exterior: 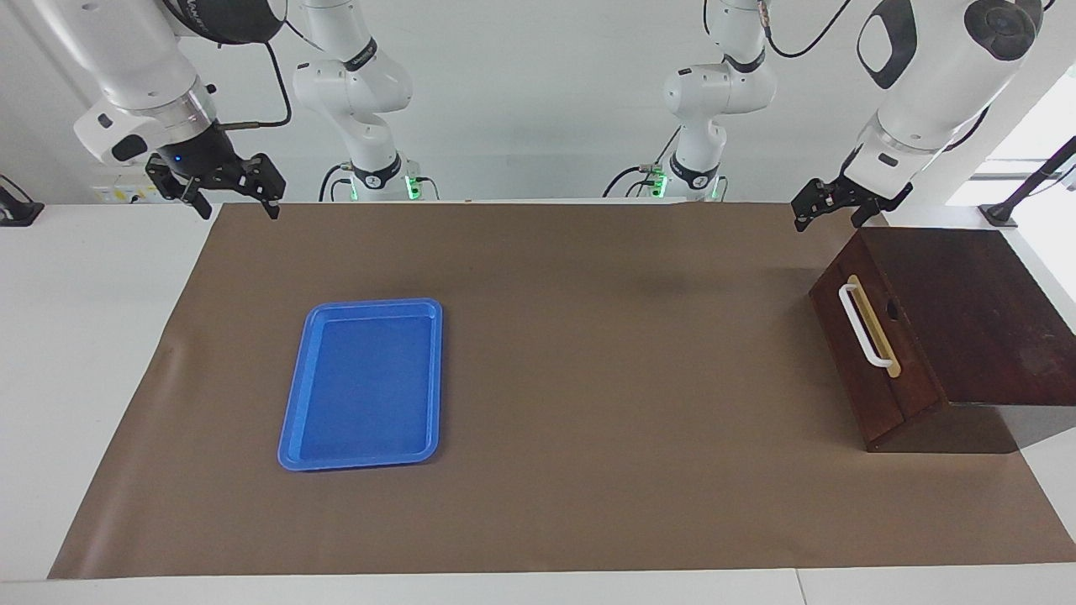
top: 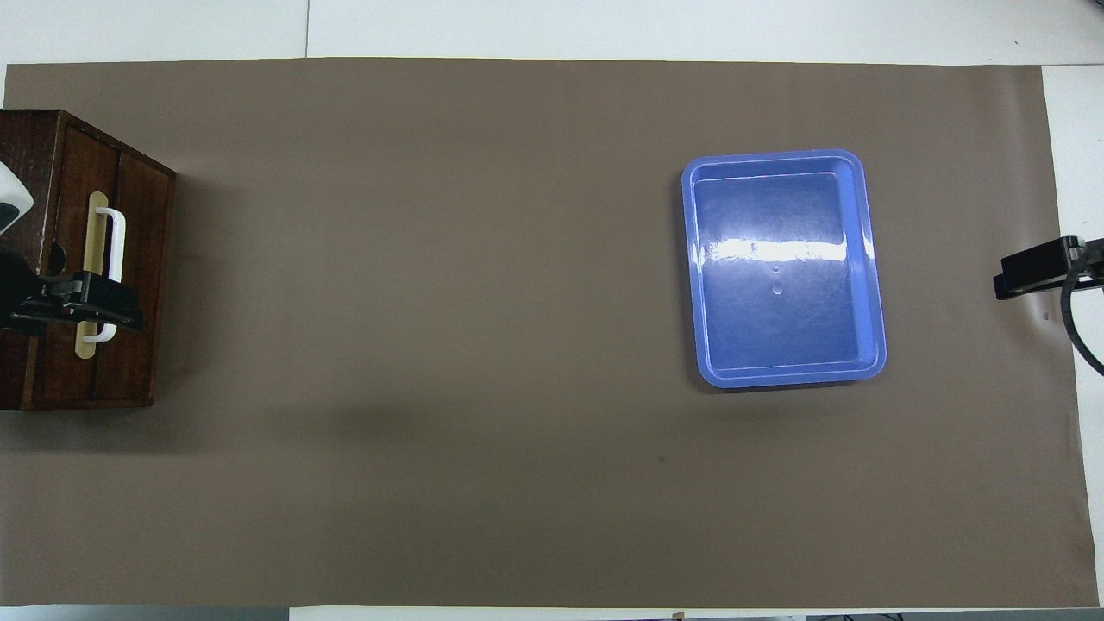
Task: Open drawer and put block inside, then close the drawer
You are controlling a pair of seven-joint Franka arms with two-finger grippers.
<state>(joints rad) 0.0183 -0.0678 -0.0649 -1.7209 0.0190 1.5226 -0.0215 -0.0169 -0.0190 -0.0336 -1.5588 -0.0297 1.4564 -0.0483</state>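
Below my left end effector, which hangs open and empty, sits the shut drawer, its handle untouched and free for a pull. I see no block. My right end effector waits open, empty, over the table edge.

Brown mat covers most of frame, white table showing along top edge and right edge. Dark wooden cabinet at left edge, upper half; drawer front closed, white handle beside tan strip. Left gripper, black, enters from left edge, overlapping lower end of handle; contact not readable from this angle. Blue tray right of centre, glare across floor. Right gripper at right edge, mid-height, only tip visible
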